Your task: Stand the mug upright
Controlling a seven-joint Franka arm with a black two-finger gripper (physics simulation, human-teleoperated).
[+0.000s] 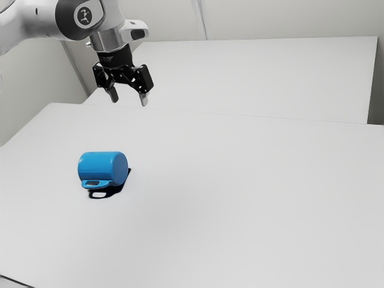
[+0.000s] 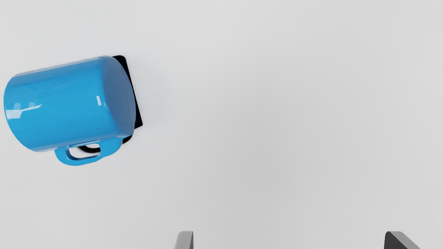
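Plainly, the blue mug (image 1: 98,166) lies on its side on the white table (image 1: 240,204). Above the table, the gripper (image 1: 129,102) stands open, fingers well apart. The arm (image 1: 42,19) bears a round emblem (image 1: 84,15); pale walls (image 1: 162,19) stand behind.

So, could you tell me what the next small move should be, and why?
Probably a sideways shift to bring the open, black two-finger claw over the glossy blue cylindrical mug before lowering: the mug lies on its side on the white table, outside the gap between the fingers.
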